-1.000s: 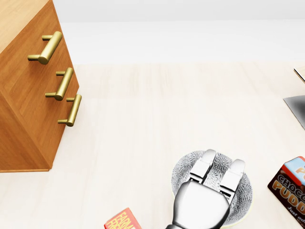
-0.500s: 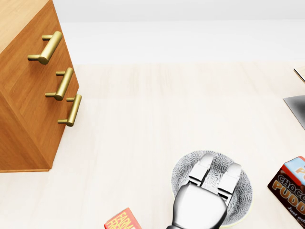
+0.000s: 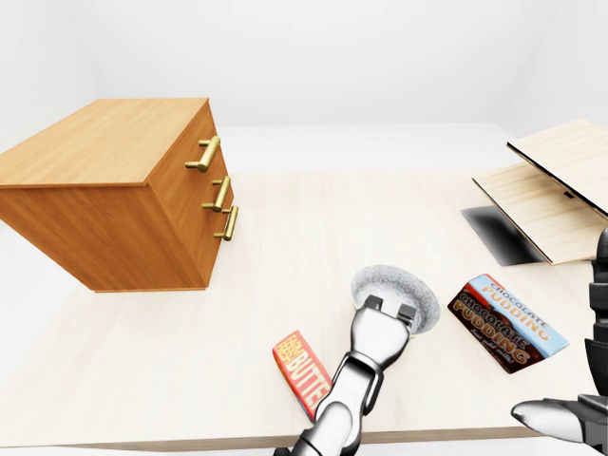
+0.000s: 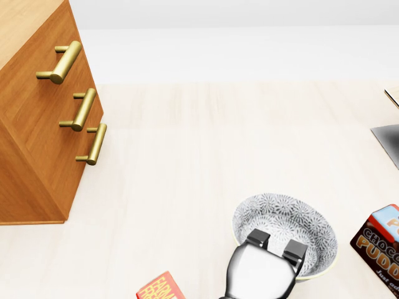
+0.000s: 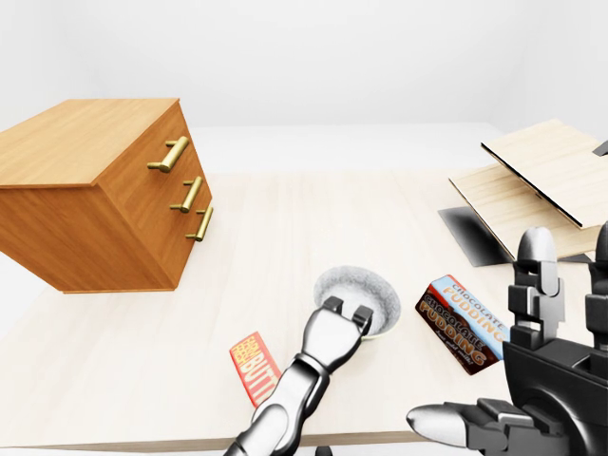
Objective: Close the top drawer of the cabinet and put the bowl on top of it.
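Withdrawn toward the near edge over the last second, the left hand (image 4: 262, 265) no longer lay across the bowl (image 4: 285, 232); only its fingertips (image 4: 257, 239) met the near rim, and the patterned interior was exposed. Whether those fingers pinched the rim or merely rested against it could not be told. The bowl itself appeared slightly displaced to the right in the head view and was tilted, its near rim raised. The right hand (image 5: 546, 380) hung at the near right with fingers spread, holding nothing. Beside the bowl lay a chocolate pudding box (image 3: 506, 321) on its right and a butter packet (image 3: 302, 364) on its near left. Farther left stood the cabinet (image 3: 114, 195), all three drawers apparently flush, so the closing step appeared done. The bowl was well apart from the cabinet top, and the placing step judged not yet begun. Tilted wooden boards (image 3: 556, 185) lay at the far right.
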Controlling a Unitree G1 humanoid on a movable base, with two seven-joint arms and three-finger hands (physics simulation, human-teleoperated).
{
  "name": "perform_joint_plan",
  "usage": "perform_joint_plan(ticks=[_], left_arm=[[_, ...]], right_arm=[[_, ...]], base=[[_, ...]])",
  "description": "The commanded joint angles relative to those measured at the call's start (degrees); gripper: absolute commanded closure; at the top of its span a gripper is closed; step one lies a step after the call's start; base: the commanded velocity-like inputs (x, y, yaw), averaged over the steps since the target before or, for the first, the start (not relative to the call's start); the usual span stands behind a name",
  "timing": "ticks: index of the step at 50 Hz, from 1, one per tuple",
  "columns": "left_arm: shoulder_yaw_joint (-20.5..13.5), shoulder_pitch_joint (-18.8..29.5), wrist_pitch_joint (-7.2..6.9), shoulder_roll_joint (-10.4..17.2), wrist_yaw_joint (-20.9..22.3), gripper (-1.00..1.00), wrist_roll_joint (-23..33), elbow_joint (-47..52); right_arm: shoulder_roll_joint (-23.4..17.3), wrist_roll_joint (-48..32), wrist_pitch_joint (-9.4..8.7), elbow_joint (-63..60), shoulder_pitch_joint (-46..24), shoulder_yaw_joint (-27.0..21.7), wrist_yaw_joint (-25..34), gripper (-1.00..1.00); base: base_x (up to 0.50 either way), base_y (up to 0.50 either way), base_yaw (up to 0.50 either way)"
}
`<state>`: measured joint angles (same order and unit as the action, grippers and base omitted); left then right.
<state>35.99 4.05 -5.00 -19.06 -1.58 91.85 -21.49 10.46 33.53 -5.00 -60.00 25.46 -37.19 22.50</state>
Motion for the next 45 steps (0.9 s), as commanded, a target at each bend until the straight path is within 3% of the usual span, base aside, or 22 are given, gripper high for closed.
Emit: perform_joint_plan(ticks=[1,25,45], left_arm=[[0.3,-0.3,0.0,0.0,-0.5,1.0,0.1,0.1],[-1.8,1.4,0.0,1.2,7.1,1.0,0.6,14.1],[-5.6,4.9,0.0,0.8,11.4,1.0,-0.9,22.7]], right_arm=[[0.1,0.1,0.0,0.0,0.0,-0.1,0.2,-1.0],[3.0,-3.7,0.0,0.0,-2.0,0.3,2.9,-1.0],[2.2,-3.3,0.0,0.0,-1.4,0.8,2.1,-1.0]], base=[[0.0,0.0,0.0],[0.0,0.0,0.0],[0.0,0.0,0.0]])
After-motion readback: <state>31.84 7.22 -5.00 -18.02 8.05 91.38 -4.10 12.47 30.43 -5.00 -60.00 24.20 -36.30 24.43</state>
